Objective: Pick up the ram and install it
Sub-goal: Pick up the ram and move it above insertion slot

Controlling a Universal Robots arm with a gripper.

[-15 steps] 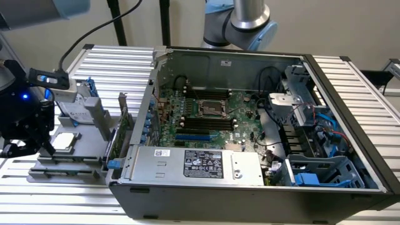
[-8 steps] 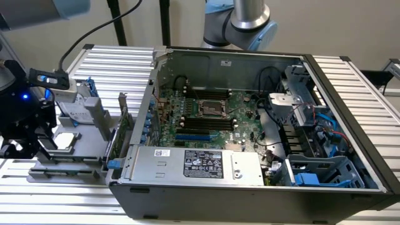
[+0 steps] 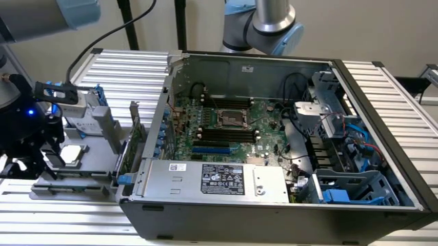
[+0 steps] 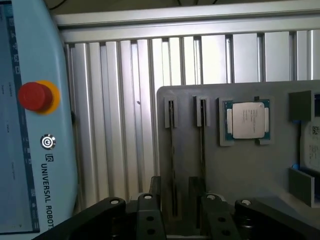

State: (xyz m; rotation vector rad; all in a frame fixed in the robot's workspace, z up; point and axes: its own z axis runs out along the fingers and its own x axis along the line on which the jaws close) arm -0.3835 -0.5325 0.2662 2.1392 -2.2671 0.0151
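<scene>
I hang over a grey tray (image 3: 89,159), which in the exterior view sits at about nine o'clock from the open computer case (image 3: 274,215). My gripper (image 3: 31,165) points down at the tray. In the wrist view my gripper (image 4: 175,202) has its black fingers (image 4: 196,192) spread apart with a clear gap between them, and nothing is clamped there.

Two narrow grooves run side by side in the tray (image 4: 240,175), and one of them passes through the gap between my fingers. A thin dark edge stands in that groove. I take it for the ram (image 4: 172,160) seen edge-on, but I cannot make out its chips. The second groove (image 4: 202,150) lies just beside it, with a processor chip (image 4: 246,120) in its own pocket near that.

Inside the case, the motherboard (image 3: 267,115) shows its long black memory slots (image 3: 226,136) near the centre. An upright card (image 3: 135,130) stands between the tray and the case wall. A control tablet (image 4: 30,165) with a red button (image 4: 35,96) lies beside the tray.
</scene>
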